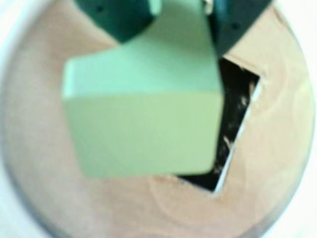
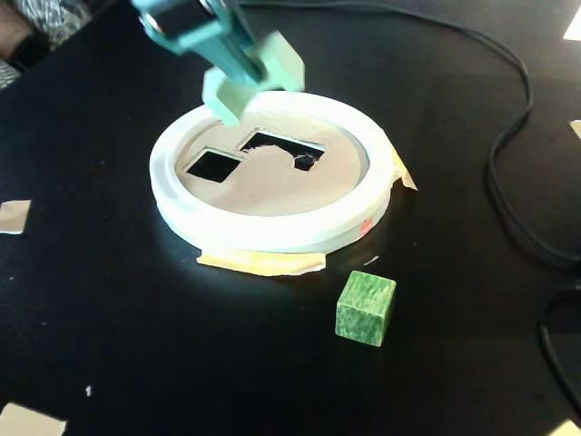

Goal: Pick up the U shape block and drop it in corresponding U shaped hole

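My gripper [image 1: 178, 20] is shut on the pale green U shape block [image 1: 143, 114], which fills the middle of the wrist view. Its dark teal fingers [image 1: 119, 17] clamp the block from both sides. In the fixed view the gripper [image 2: 245, 68] holds the block [image 2: 283, 60] in the air, tilted, over the far left rim of the round sorter. The wooden lid [image 2: 272, 186] has a U-shaped hole [image 2: 281, 145] and a square hole [image 2: 212, 164]. In the wrist view a dark hole [image 1: 240, 109] shows partly, below and right of the block.
The sorter's white ring [image 2: 272, 232] sits on a black table, held by yellow tape [image 2: 263, 263]. A dark green cube [image 2: 366, 309] lies in front of it. Black cables [image 2: 508, 163] run along the right side. Tape scraps lie near the table's edges.
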